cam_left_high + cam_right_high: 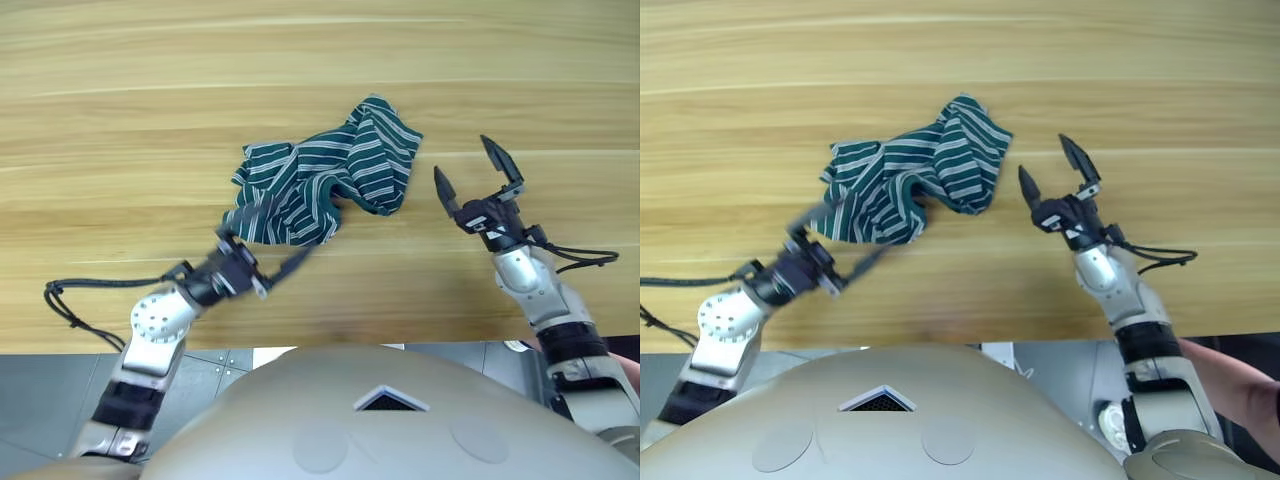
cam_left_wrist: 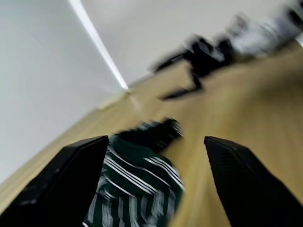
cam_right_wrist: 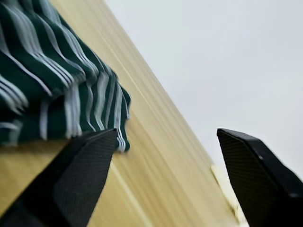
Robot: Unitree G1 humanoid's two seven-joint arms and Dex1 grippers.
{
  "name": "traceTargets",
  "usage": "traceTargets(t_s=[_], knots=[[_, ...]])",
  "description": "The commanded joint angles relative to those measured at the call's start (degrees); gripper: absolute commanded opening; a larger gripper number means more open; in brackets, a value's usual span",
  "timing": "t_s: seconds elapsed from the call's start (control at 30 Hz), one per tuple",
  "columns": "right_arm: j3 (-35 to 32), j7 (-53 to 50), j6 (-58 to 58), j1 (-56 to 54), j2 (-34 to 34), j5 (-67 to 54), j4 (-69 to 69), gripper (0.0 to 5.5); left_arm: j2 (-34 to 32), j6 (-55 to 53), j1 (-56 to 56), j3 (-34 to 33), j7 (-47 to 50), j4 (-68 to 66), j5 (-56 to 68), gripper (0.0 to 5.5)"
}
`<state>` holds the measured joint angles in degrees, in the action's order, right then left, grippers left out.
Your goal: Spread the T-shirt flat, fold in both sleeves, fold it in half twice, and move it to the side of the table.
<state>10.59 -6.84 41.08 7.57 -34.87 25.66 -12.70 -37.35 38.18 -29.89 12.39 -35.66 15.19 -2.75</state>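
A dark green T-shirt (image 1: 325, 175) with white stripes lies crumpled in a heap in the middle of the wooden table (image 1: 150, 100). My left gripper (image 1: 265, 240) is open at the shirt's near-left corner, one finger over the cloth edge and the other just off the near hem. In the left wrist view the striped cloth (image 2: 137, 179) sits between the two spread fingers (image 2: 71, 175). My right gripper (image 1: 461, 157) stands open a short way to the right of the shirt, holding nothing. In the right wrist view the shirt's edge (image 3: 42, 85) lies beside one finger (image 3: 80, 179).
The table's near edge (image 1: 420, 343) runs just in front of both arms, with grey floor below it. A black cable (image 1: 62, 298) loops out from my left arm above the table at the near left. Bare wood stretches to the far side and to both sides of the shirt.
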Motion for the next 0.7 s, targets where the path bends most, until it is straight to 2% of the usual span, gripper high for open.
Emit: traceTargets(t_s=[0.03,0.33,0.5,0.7], knots=[[-0.65,2.81,-3.67,-2.41,1.53,-0.39,1.32,3.88,-5.35,-3.23,-2.66,-3.26,-1.62,4.22,-7.11,3.78],[0.81,3.23,-4.10,-4.08,4.67,1.73,-0.96,3.88,-2.43,-7.12,3.88,-3.63,8.42,-1.41,-28.95,3.78],[0.79,3.21,-3.82,-3.40,4.84,1.87,-0.67,3.88,0.28,-10.55,7.18,-2.58,13.41,-4.51,-34.54,3.78],[0.03,3.82,-3.38,-1.80,3.75,1.12,-0.17,3.88,3.07,-13.60,8.86,-1.68,17.62,-6.50,-35.29,3.78]])
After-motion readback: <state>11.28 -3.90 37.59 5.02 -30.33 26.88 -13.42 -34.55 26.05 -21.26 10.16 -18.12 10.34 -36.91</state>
